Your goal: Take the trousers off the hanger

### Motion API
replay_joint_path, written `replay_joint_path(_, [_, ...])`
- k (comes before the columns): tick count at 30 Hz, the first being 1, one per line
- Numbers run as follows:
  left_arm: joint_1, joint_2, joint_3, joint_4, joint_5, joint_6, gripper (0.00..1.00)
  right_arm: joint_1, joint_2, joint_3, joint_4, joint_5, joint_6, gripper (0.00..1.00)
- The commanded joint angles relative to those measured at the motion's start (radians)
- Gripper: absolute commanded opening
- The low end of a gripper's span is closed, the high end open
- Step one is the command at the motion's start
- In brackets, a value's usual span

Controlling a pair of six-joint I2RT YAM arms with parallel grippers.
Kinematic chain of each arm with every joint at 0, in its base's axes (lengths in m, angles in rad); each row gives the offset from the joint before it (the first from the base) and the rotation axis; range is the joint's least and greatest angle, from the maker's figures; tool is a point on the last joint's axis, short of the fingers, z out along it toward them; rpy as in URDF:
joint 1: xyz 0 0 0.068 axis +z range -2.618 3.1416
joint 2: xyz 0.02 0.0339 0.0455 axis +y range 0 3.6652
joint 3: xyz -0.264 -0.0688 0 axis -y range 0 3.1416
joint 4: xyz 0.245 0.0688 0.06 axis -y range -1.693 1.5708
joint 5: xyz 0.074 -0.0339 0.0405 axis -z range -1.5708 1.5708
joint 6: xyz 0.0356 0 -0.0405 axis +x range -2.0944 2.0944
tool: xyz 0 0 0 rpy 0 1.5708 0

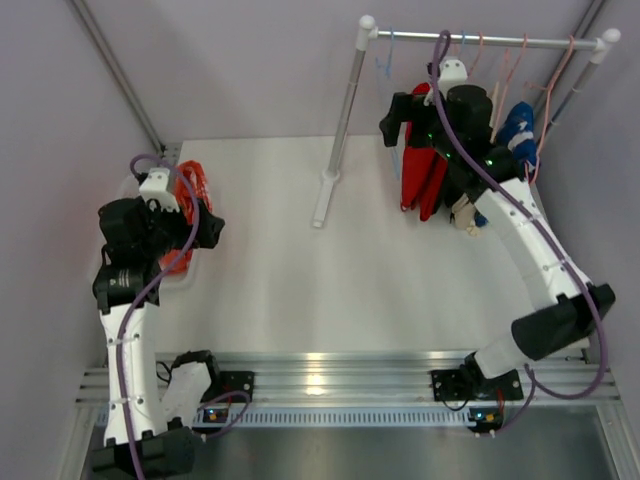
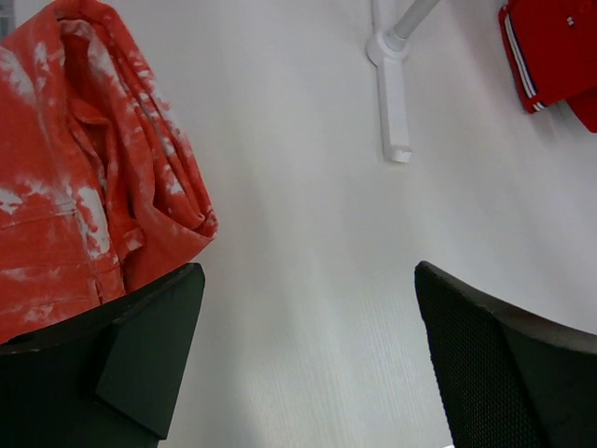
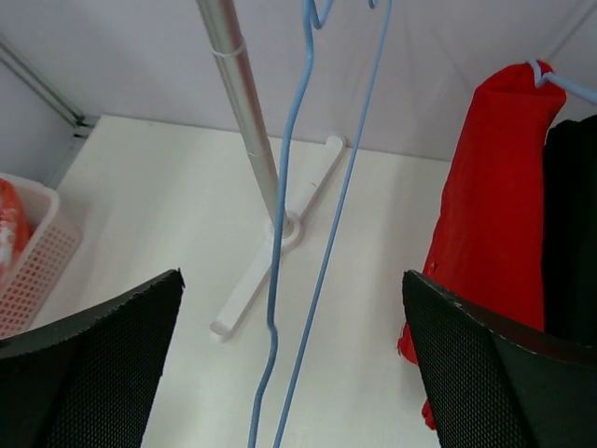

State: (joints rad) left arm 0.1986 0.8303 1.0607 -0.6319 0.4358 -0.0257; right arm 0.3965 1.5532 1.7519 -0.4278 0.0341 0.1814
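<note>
The orange-red trousers [image 1: 186,200] with white marks lie bunched in a white basket [image 1: 130,186] at the left of the table, off any hanger. In the left wrist view the trousers [image 2: 84,168] sit just up and left of my left gripper [image 2: 308,280], which is open and empty. From above, the left gripper [image 1: 200,228] hovers beside the basket. The thin light-blue hanger [image 1: 388,62] hangs bare on the rail. Its wires [image 3: 284,233] hang between the fingers of my open right gripper [image 3: 291,280], untouched. From above, the right gripper [image 1: 395,122] is up at the rack.
A white clothes rack with a pole [image 1: 345,110] and a foot [image 2: 394,103] stands at the back. A deep-red garment [image 1: 422,170], a blue-and-white garment [image 1: 515,125] and pink hangers [image 1: 505,70] hang on its rail. The basket also shows in the right wrist view [image 3: 37,261].
</note>
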Motion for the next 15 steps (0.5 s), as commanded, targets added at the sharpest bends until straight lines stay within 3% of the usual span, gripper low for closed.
replay_joint_path(1, [0.004,0.064,0.108,-0.077,0.141,0.067,0.99,0.002,-0.178,-0.101,0.055,-0.061,-0.017,0.99])
replay_joint_path(8, [-0.024,0.220,0.294,-0.127,0.182,0.069,0.99,0.002,-0.557,-0.377,0.035,-0.051,-0.031,0.99])
replay_joint_path(11, [-0.138,0.285,0.383,-0.146,0.069,0.072,0.99,0.002,-0.692,-0.491,0.018,-0.039,-0.046,0.99])
replay_joint_path(15, [-0.457,0.332,0.446,-0.143,-0.250,0.070,0.99,-0.014,-0.830,-0.594,-0.005,-0.011,-0.074,0.99])
